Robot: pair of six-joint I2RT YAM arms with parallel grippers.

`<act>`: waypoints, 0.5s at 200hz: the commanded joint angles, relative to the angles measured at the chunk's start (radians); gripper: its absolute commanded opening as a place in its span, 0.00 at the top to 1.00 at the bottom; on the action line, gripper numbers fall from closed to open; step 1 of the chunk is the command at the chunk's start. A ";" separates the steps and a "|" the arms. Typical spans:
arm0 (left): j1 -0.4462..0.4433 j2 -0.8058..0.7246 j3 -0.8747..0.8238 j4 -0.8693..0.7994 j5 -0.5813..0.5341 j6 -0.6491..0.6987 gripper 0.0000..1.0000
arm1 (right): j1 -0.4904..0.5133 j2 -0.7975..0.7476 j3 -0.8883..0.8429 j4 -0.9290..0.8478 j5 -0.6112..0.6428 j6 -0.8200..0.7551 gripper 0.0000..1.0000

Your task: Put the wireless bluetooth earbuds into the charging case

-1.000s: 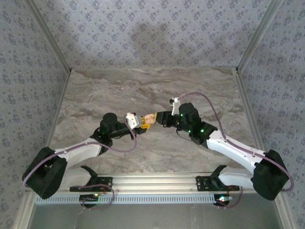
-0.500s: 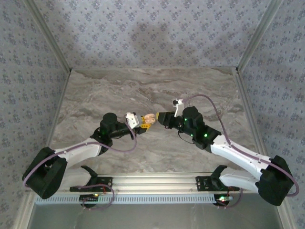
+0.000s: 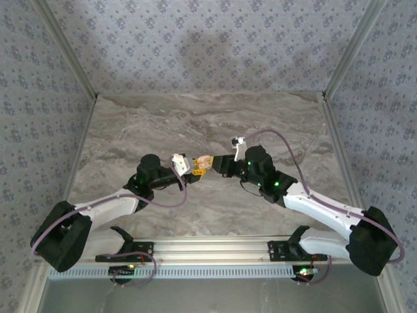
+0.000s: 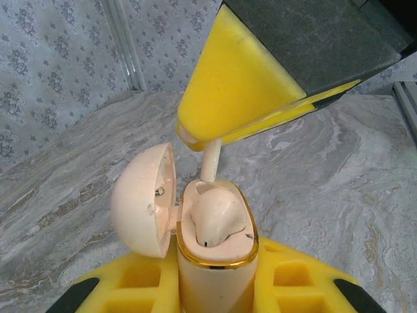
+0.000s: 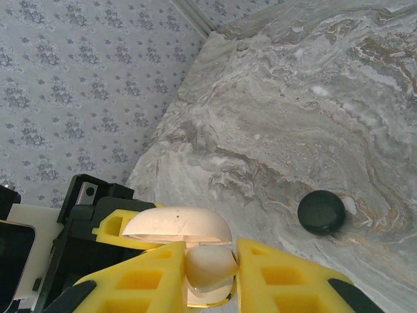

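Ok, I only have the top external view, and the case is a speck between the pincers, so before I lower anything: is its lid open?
Observer: Yes. In the left wrist view the left pincer holds the charging case upright, its lid swung open to one side.
Operator: And the earbud I'm carrying, where is it against the opening?
Observer: The right pincer grips the earbud with its stem pointing down at the case's open top, just behind the other earbud seated inside, as the left wrist camera sees it. It is not yet in.
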 commanded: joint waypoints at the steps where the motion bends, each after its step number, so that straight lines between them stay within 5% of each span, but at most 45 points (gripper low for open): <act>1: -0.003 -0.006 0.013 0.032 0.006 -0.012 0.97 | 0.010 0.009 0.023 0.034 -0.018 0.001 0.74; 100: -0.004 -0.022 0.010 0.038 0.009 -0.010 0.97 | 0.012 0.042 0.027 0.005 -0.010 -0.005 0.74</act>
